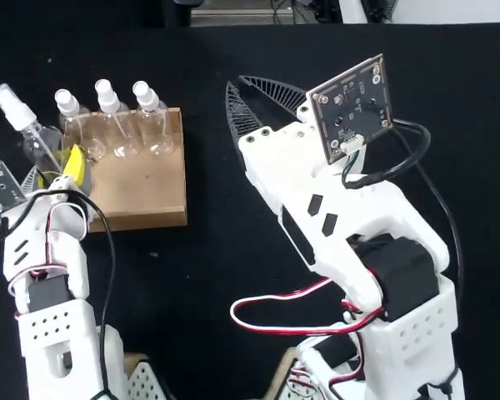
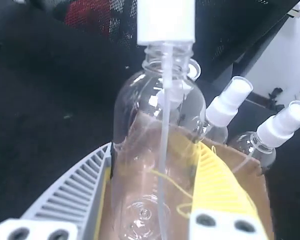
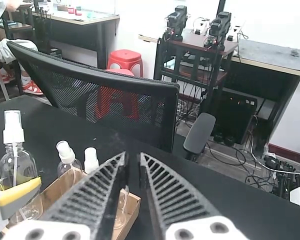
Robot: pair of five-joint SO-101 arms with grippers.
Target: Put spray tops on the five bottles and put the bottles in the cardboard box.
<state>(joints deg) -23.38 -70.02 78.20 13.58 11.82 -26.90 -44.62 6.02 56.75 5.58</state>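
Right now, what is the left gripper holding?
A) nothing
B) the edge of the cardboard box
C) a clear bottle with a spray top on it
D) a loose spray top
C: the left gripper has its grey and yellow fingers closed on either side of a clear bottle, and a white spray top sits on the bottle's neck.

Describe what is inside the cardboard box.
Three clear bottles with white spray tops stand in a row along the cardboard box's far side. The left tool, gripping a fourth bottle, hides the box's left edge.
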